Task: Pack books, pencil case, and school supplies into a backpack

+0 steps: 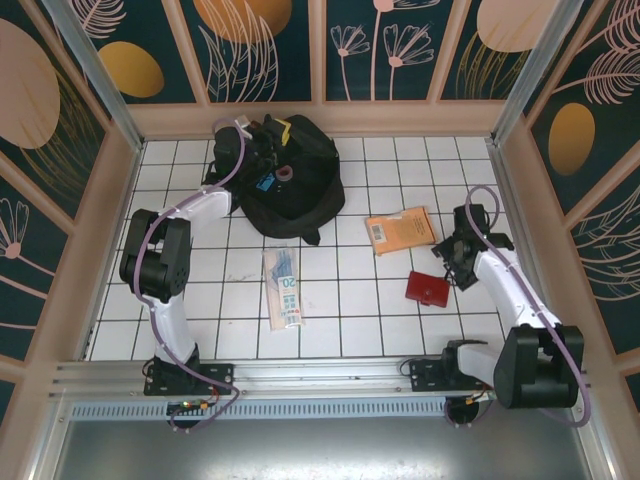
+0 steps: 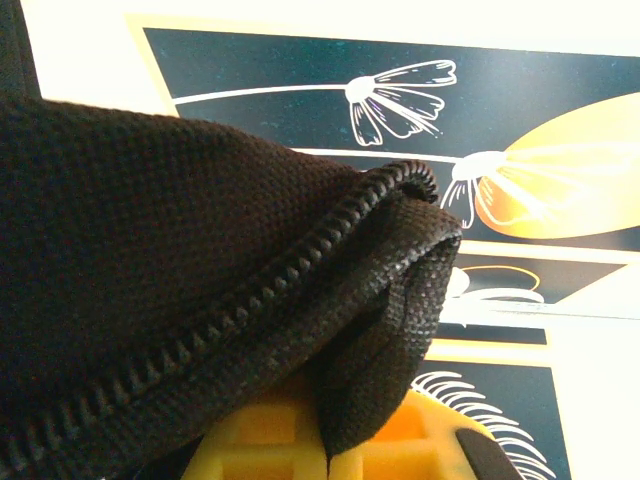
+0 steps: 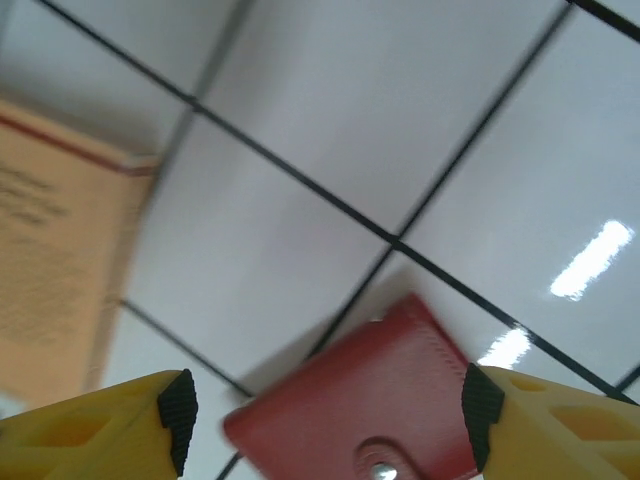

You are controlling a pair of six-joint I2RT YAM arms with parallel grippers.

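Fingers (image 3: 565,435) of the right gripper (image 3: 325,415) gape over the dark red wallet (image 3: 350,400) (apparently poised to grasp); left gripper (image 2: 330,455) pinches the backpack (image 2: 150,250) rim, probably to hold it open.

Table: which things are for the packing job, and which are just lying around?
For the job: backpack, orange book, red wallet, pencil case, blue clip, pink disc.
Just scenery: tiled table, flowered walls.
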